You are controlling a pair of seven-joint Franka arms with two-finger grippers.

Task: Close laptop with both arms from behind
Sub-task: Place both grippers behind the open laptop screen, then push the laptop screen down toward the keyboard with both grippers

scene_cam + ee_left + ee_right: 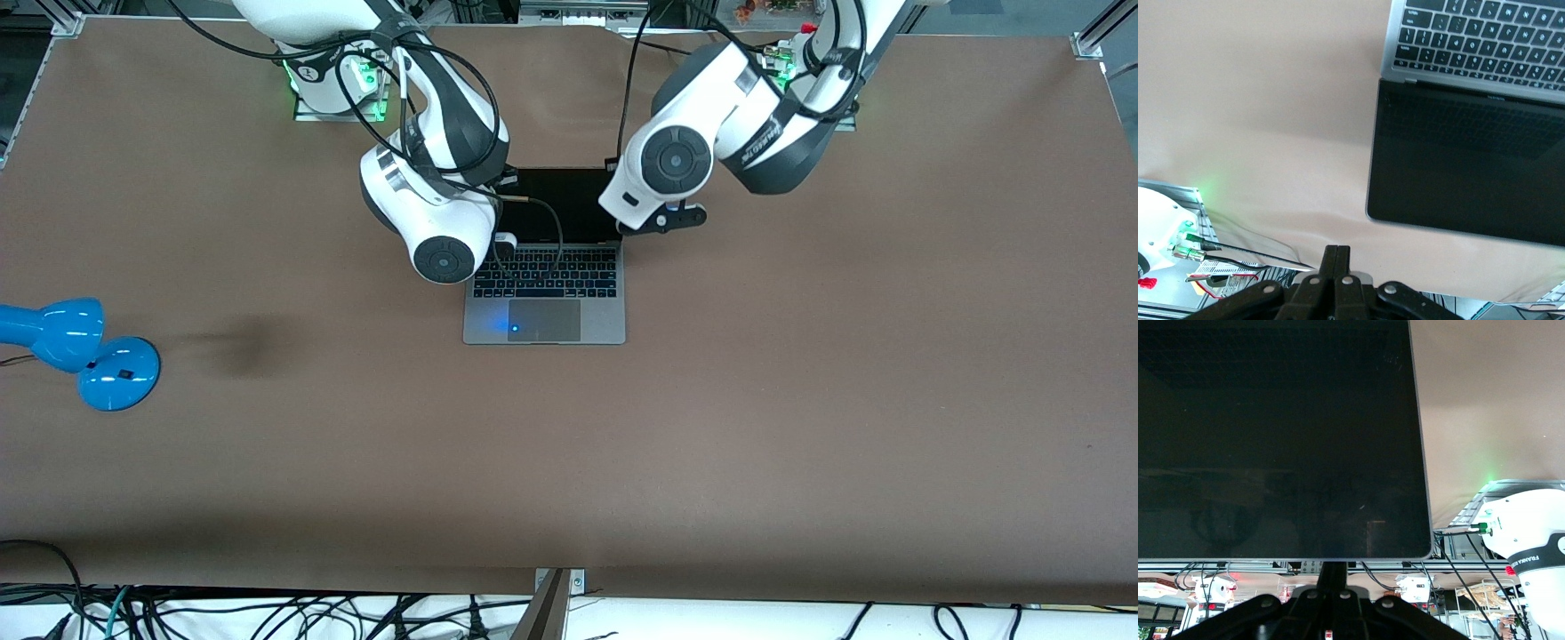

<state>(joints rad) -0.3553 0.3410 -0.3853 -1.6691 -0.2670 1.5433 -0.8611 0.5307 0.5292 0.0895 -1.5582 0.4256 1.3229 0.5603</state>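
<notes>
The grey laptop stands open in the middle of the table, its black screen up and turned toward the front camera. My right gripper is shut and empty, its fingertips right at the top edge of the screen. In the front view it is hidden under its own wrist. My left gripper is shut and empty. It hangs over the bare table just off the screen's corner on the left arm's side, and it is hidden under its own wrist in the front view too.
A blue desk lamp stands near the right arm's end of the table. Both arm bases stand along the table edge farthest from the front camera. Cables hang from the arms over the keyboard.
</notes>
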